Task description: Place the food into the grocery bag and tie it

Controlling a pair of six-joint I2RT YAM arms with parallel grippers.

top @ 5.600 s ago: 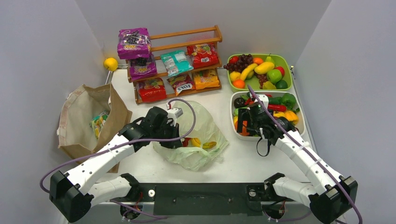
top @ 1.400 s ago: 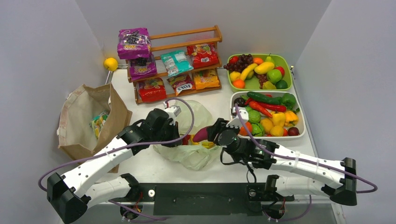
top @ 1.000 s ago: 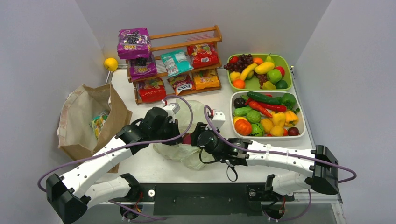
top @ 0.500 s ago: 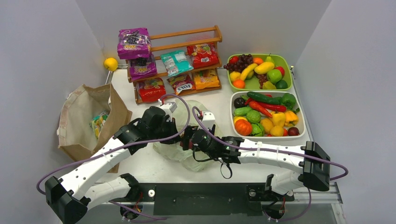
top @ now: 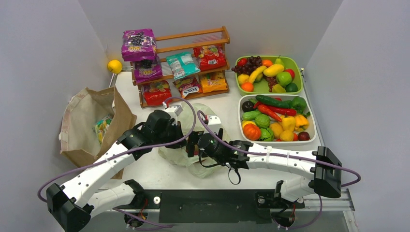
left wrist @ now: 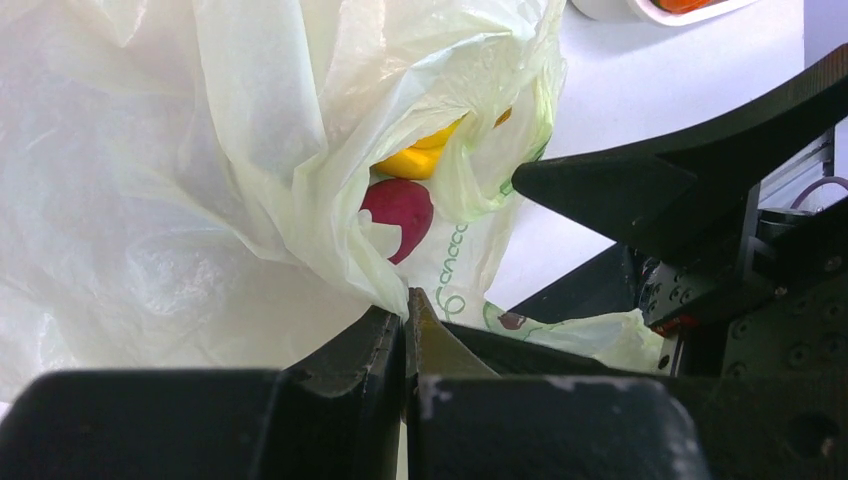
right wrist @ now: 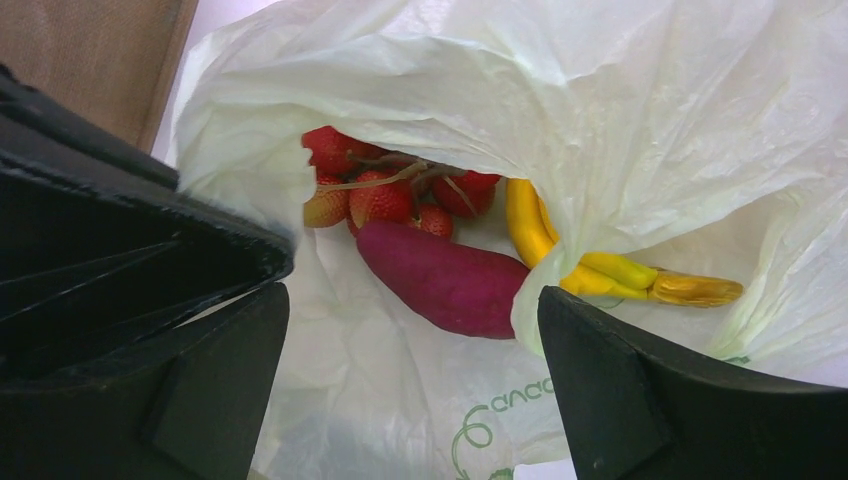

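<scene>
1. The right claw [right wrist: 412, 296] stands spread wide at the mouth of the bag [right wrist: 480, 80], with nothing between its fingers. A moment ago it was half closed and carrying a purple vegetable [right wrist: 445, 280] over from the white tray [top: 278, 141]. It has since opened and let go.
2. That vegetable now lies free inside the bag, just beyond the fingertips. It rests against the strawberries [right wrist: 380, 195], with the banana [right wrist: 530, 230] beside it. I judge this drop to be done.
3. The left claw [left wrist: 407, 300] is pressed together, pinching a fold of the bag's rim. It has kept that hold throughout, lifting the film so the mouth gapes toward the right claw.
4. From above, the two claws sit close together over the bag, which lies in the middle of the table in front of the rack [top: 193, 35] of snack packets. The paper bag [top: 89, 121] stands well to the left and plays no part.
5. For the task, one more piece of food is packed.
   - The right claw is free and must back out without dragging the thin film with it.
   - Then it either fetches more from the tray or rack, or goes for a handle.
   - Tying has not begun, and I cannot make out either loop in these views.
6. The risk is that the soft rim slips from the left pinch and the mouth collapses over the food.
</scene>
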